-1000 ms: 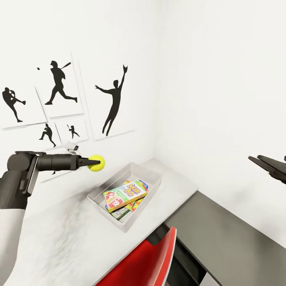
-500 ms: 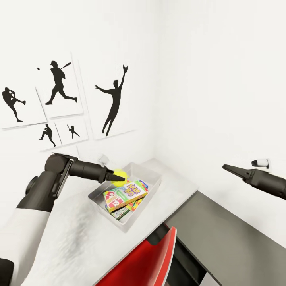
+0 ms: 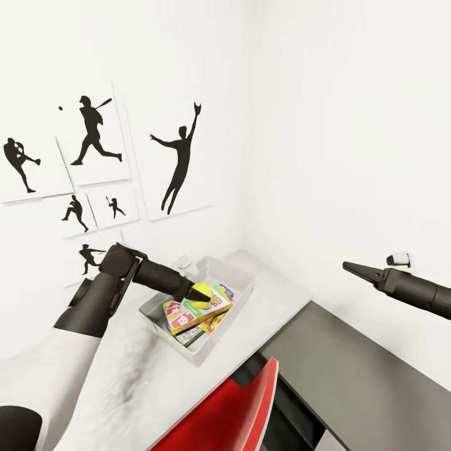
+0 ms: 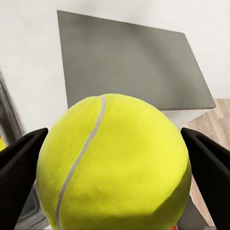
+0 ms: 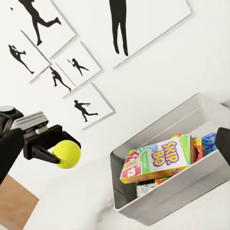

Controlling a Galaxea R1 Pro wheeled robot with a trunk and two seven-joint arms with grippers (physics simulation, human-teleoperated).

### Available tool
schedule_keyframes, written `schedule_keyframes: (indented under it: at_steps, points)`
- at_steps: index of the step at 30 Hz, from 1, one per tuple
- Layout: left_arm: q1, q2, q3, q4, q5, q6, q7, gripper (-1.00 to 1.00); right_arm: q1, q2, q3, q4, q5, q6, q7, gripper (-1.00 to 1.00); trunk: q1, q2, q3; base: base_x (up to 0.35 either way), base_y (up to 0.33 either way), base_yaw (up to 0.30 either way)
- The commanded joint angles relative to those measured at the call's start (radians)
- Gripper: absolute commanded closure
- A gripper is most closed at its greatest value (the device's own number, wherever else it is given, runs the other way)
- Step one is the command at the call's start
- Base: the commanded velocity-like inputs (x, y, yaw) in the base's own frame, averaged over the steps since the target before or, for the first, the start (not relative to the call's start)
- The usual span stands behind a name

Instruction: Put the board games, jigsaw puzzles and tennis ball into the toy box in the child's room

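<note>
On table (image 3: 269, 294): toy box (image 3: 236, 270) lengthwise toward wall corner, left gripper (image 3: 199, 294) gripping tennis ball (image 3: 201, 293) above.

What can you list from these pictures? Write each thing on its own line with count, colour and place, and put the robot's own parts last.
tennis ball: one, yellow-green, held over the toy box
toy box: one, grey, on the table
SKIP BO game: one, white and yellow, topmost in the box
table: one, pale grey, against the wall
silhouette pictures: several, black on white, on the wall
chair: one, red, beside the table
left gripper: shut on the ball
right gripper: apart, holding nothing
</note>
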Motion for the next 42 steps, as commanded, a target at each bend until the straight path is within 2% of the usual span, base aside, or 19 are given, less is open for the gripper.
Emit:
schedule_keyframes:
  at_steps: [1, 3, 8, 12, 15, 20, 24, 35, 37, 40, 42]
  points:
    - [-0.001, 0.001, -0.001, 0.000, -0.011, 0.010, -0.010, 1.00, -0.001, 0.000, -0.001, 0.002, 0.004, 0.003, 0.005, -1.00, 0.001, -0.002, -0.002, 0.000, 0.000, 0.000]
    - [-0.001, 0.002, -0.001, 0.002, -0.015, 0.010, -0.009, 1.00, -0.001, 0.000, -0.001, 0.006, 0.004, 0.003, 0.005, -1.00, 0.001, -0.002, -0.002, 0.000, 0.000, 0.000]
    - [0.003, 0.000, -0.003, 0.016, -0.058, 0.010, -0.010, 1.00, -0.001, 0.001, 0.000, 0.017, 0.006, 0.003, 0.005, -1.00, 0.001, -0.002, -0.002, 0.000, 0.000, 0.000]
    - [0.012, -0.003, -0.005, 0.023, -0.076, 0.010, -0.009, 1.00, -0.001, 0.000, 0.000, 0.018, 0.006, 0.003, 0.004, -1.00, 0.001, -0.002, -0.002, 0.000, 0.000, 0.000]
    - [0.017, -0.006, -0.005, 0.044, -0.114, 0.010, -0.009, 1.00, -0.001, 0.000, -0.001, 0.018, 0.006, 0.003, 0.004, -1.00, 0.001, -0.002, -0.002, 0.000, 0.000, 0.000]
    - [0.019, -0.036, -0.004, 0.076, -0.187, 0.010, -0.009, 1.00, -0.001, 0.000, -0.001, 0.018, 0.006, 0.003, 0.004, -1.00, 0.001, -0.002, -0.002, 0.000, 0.000, 0.000]
    - [0.019, -0.043, -0.004, 0.081, -0.233, 0.010, -0.009, 1.00, -0.001, -0.001, -0.001, 0.019, 0.006, 0.003, 0.003, -1.00, 0.001, -0.002, -0.002, 0.000, 0.000, 0.000]
    - [0.020, -0.042, -0.007, 0.094, -0.281, 0.009, -0.009, 1.00, -0.001, -0.001, -0.001, 0.026, 0.006, 0.003, 0.003, -1.00, 0.001, -0.002, -0.002, 0.000, 0.000, 0.000]
    - [0.020, -0.043, -0.007, 0.099, -0.297, 0.008, -0.009, 1.00, -0.001, -0.001, -0.001, 0.026, 0.007, 0.003, 0.003, -1.00, 0.001, -0.002, -0.002, 0.000, 0.000, 0.000]
    - [0.020, -0.047, -0.006, 0.113, -0.349, 0.008, -0.009, 1.00, -0.001, -0.001, -0.001, 0.026, 0.007, 0.003, 0.003, -1.00, 0.001, -0.002, -0.002, 0.000, 0.000, 0.000]
    - [0.020, -0.048, -0.005, 0.129, -0.371, 0.007, -0.009, 1.00, -0.001, -0.001, -0.001, 0.026, 0.007, 0.003, 0.003, -1.00, 0.001, -0.002, -0.002, 0.000, 0.000, 0.000]
